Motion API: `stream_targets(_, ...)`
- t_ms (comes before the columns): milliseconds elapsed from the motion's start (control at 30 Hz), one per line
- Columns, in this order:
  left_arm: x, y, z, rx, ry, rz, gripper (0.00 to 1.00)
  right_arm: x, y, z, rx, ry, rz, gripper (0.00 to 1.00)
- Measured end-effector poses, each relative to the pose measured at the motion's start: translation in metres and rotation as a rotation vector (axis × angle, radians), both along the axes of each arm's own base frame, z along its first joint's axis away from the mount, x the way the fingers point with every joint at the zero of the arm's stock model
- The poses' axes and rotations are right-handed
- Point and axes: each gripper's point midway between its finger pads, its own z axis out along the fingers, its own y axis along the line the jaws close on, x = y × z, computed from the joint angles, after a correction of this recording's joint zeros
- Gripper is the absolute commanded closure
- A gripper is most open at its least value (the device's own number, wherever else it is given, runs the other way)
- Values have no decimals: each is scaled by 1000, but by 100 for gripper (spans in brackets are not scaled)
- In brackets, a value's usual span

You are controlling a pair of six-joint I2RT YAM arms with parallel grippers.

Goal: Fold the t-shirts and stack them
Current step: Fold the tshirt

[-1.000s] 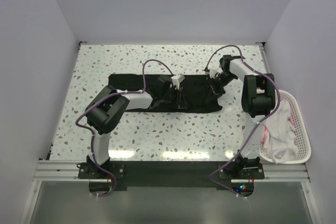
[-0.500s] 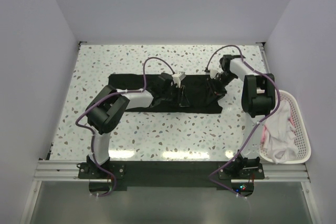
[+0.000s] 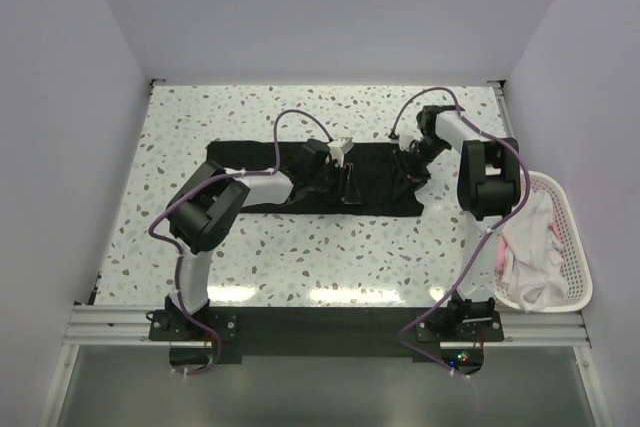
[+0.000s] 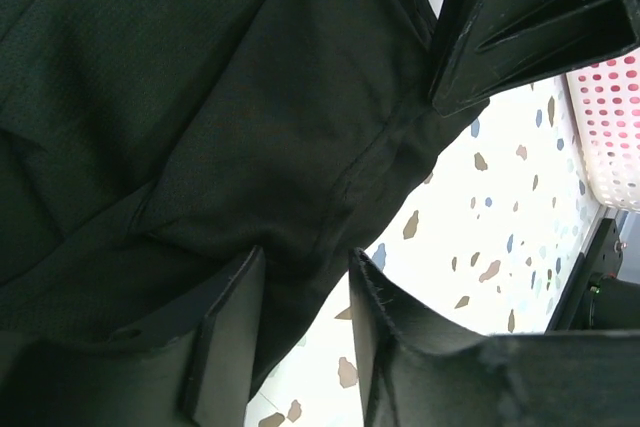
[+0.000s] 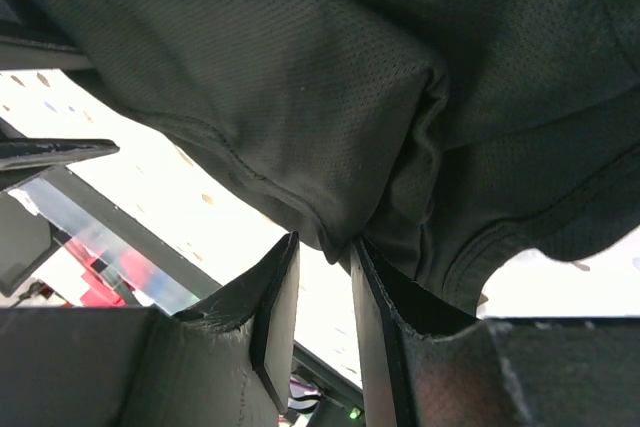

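Observation:
A black t-shirt (image 3: 240, 155) lies across the middle of the table as a long folded strip. My left gripper (image 3: 345, 187) hovers low over its middle. In the left wrist view that gripper (image 4: 305, 257) is open, and the shirt's (image 4: 200, 97) hem runs loose between its tips. My right gripper (image 3: 408, 169) is at the strip's right end. In the right wrist view its (image 5: 325, 242) jaws stand a little apart, and a bunched fold of the shirt (image 5: 300, 67) touches the tips without being pinched. White and pink t-shirts (image 3: 530, 247) lie heaped in the basket.
The white slatted basket (image 3: 578, 247) stands at the table's right edge beside the right arm. In the left wrist view its corner (image 4: 610, 127) shows past the right gripper's dark body (image 4: 530, 17). Speckled tabletop (image 3: 330, 257) surrounds the shirt, with white walls on three sides.
Both grippers have opened off the black fabric. The left gripper has shifted slightly away from me. The shirt's right end has settled flatter.

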Motion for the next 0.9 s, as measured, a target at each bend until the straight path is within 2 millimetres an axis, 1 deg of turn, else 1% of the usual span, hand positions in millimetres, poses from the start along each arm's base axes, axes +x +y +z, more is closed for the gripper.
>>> stream_targets(33, 0, 0, 0, 0, 1, 0, 63, 0, 0, -1, 0, 4, 0, 69)
stream_targets(133, 1, -1, -1, 0, 1, -1, 67, 0, 0, -2, -2, 7, -2, 69)
stream_targets(200, 2, -2, -2, 0, 1, -1, 66, 0, 0, -2, -2, 6, -2, 67)
stream_targets(267, 2, -2, -2, 0, 2, -1, 63, 0, 0, -2, -4, 6, -3, 67)
stream_targets(367, 2, -2, -1, 0, 2, -1, 61, 1, -1, -2, -9, 6, -6, 67)
stream_targets(467, 2, -2, -1, 0, 2, -1, 59, 1, -1, -3, -13, 7, -10, 71)
stream_targets(600, 2, -2, -1, 0, 3, -1, 53, 3, -1, -2, -13, 5, -16, 72)
stream_targets(800, 2, -2, -1, -1, 6, 0, 54, 8, 0, 2, -10, -8, -20, 74)
stream_targets(900, 2, -3, -1, -5, 16, 7, 53, 9, 1, 4, -8, -12, -21, 79)
